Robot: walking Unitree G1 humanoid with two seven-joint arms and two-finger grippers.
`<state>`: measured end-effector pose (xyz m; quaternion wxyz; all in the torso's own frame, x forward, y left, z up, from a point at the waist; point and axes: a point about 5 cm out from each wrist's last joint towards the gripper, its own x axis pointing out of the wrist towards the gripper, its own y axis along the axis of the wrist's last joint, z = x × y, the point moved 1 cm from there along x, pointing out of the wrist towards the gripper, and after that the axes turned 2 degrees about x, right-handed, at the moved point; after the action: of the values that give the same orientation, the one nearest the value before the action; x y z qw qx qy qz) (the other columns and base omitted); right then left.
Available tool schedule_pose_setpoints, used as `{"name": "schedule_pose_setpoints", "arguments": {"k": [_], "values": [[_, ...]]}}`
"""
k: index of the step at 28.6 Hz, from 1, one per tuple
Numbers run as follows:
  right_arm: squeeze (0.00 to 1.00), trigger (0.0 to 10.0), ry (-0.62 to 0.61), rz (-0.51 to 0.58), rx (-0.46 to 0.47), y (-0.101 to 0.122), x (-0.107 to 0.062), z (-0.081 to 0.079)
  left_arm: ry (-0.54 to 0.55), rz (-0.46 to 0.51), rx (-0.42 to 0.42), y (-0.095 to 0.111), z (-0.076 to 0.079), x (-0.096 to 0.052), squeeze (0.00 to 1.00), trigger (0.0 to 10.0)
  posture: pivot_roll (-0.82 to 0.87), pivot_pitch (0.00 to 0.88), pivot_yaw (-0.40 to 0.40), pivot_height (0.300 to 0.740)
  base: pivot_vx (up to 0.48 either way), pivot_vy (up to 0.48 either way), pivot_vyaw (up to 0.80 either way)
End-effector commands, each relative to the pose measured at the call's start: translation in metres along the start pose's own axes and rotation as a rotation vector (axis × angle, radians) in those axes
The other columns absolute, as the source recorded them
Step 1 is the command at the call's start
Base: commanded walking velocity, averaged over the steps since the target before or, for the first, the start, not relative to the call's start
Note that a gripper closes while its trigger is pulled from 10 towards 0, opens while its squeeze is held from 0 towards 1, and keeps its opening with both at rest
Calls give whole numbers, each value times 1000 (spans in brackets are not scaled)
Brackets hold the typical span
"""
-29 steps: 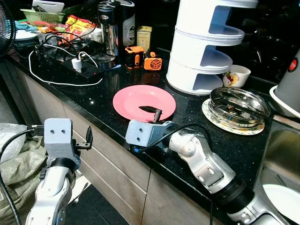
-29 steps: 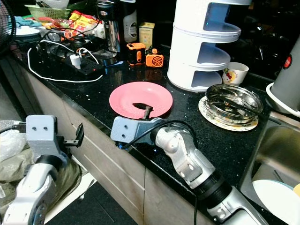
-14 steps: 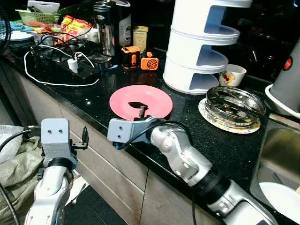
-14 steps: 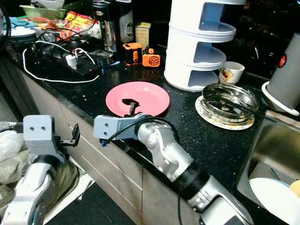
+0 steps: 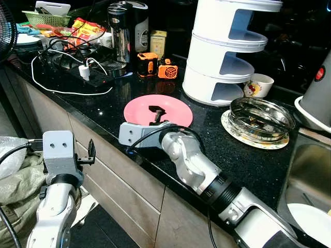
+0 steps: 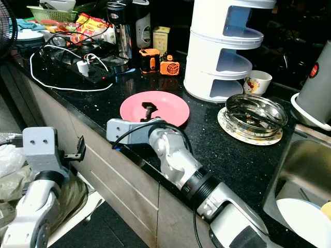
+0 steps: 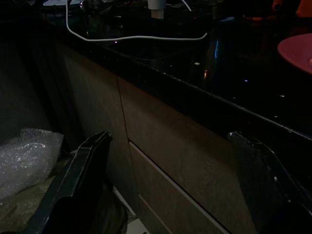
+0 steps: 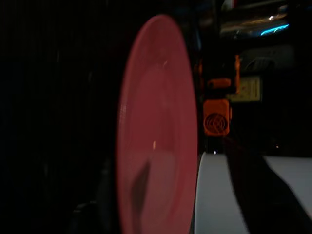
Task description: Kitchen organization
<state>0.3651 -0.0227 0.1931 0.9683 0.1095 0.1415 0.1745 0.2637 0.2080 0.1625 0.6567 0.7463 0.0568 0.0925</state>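
A white cable [image 5: 62, 90] trails beside a fan [image 5: 7, 36].

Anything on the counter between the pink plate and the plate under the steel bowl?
Nothing: between pink plate and the patterned plate under the steel bowl, left eye view shows bare black counter.

On the desk [image 5: 108, 111] a plate [image 5: 173, 107] lies near the front edge. Behind it, toward the back edge, two small gadgets [image 5: 158, 65] stand side by side, with a kettle [image 5: 123, 32] to their left. A tiered rack [image 5: 225, 49] stands right of the gadgets, a cup [image 5: 258, 84] just right of the rack. A bowl [image 5: 262, 119] sits on a patterned plate [image 5: 243, 138] in front of the cup. A power strip [image 5: 85, 70] and cable [image 5: 62, 90] lie toward the left end. A sink [image 5: 310, 181] lies at the right end.
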Motion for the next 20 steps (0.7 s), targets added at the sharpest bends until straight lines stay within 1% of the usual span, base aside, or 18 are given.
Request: {"name": "schedule_pose_setpoints", "arguments": {"k": [1, 6, 7, 13, 16, 17, 19, 20], "values": [[0, 0, 66, -80, -25, -20, 1, -15, -2, 3, 0, 1, 2, 0, 0, 10000, 73, 0, -76, 740, 0, 0, 0], [0, 0, 78, -81, -15, -24, 0, -19, -6, 3, -2, 2, 3, 0, 0, 10000, 72, 0, -74, 740, 0, 0, 0], [0, 0, 82, -68, -14, -24, 0, -20, -7, 3, -3, 2, 3, 0, 0, 10000, 71, 0, -72, 740, 0, 0, 0], [0, 0, 67, -40, 3, -23, -2, -20, -10, 3, -4, 2, 3, 1, 0, 10000, 68, 0, -68, 740, 0, 0, 0], [0, 0, 53, -28, 29, -26, -4, -19, -15, 2, -4, 2, 4, 1, 0, 10000, 67, 0, -67, 740, 0, 0, 0], [0, 0, 53, -20, 54, -26, -5, -19, -16, 3, -5, 2, 4, 1, 0, 10000, 67, 0, -65, 740, 0, 0, 0], [0, 0, 38, 66, 220, -20, -8, -14, -22, 7, -7, 4, 5, 2, 0, 10000, 68, 0, -65, 740, 0, 0, 0], [0, 0, 32, 93, 269, -18, -10, -12, -23, 9, -7, 4, 5, 3, 0, 10000, 68, 0, -65, 740, 0, 0, 0]]}}
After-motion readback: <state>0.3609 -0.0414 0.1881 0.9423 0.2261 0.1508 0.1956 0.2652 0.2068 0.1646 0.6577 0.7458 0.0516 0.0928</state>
